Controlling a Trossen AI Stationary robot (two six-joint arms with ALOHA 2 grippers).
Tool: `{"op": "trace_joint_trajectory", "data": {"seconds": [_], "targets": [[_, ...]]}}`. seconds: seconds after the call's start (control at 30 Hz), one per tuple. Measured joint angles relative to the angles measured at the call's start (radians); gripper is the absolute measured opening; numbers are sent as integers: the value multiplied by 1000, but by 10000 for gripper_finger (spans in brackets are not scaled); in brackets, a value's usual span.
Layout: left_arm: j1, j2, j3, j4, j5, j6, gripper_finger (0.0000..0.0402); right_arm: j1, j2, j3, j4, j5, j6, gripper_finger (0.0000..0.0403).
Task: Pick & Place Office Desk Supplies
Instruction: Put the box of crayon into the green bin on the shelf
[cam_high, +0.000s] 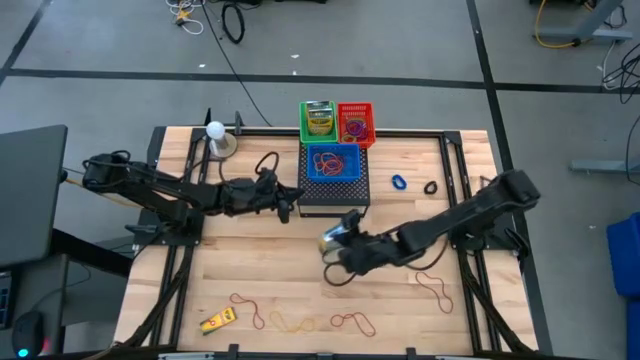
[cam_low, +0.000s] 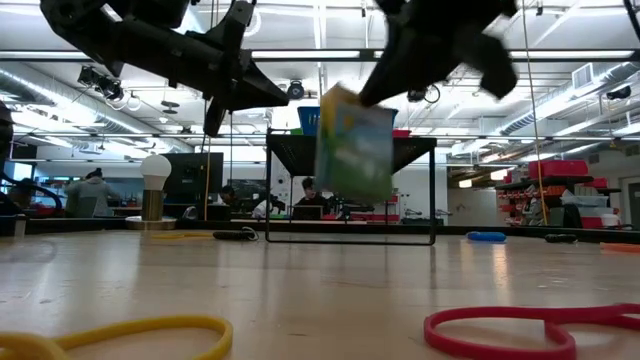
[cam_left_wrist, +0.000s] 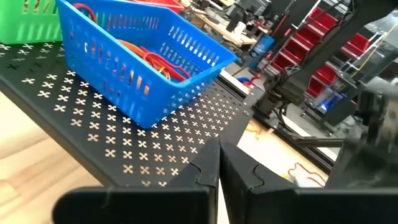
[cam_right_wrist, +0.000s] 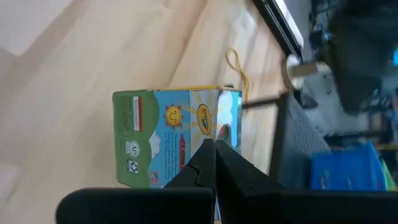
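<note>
Green and blue, the printed box (cam_right_wrist: 177, 137) hangs clear of the table (cam_high: 250, 270), pinched in our right gripper (cam_high: 338, 243) with fingers closed tight on it, just in front of the black mesh box (cam_high: 334, 192). Our left gripper (cam_high: 287, 203) waits beside that stand, fingers closed on nothing. We judge the job partway: baskets already hold supplies, while rubber bands (cam_high: 350, 322) and a yellow item (cam_high: 216, 321) remain on the table
</note>
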Motion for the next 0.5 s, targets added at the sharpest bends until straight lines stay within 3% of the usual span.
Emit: {"op": "trace_joint_trajectory", "data": {"seconds": [0.17, 0.5], "targets": [[-34, 0, 0, 0, -53, -1, 9, -6, 112, 0, 131, 9, -107, 0], [-40, 0, 0, -6, -64, -8, 9, 12, 184, 3, 160, 26, -156, 0]]}}
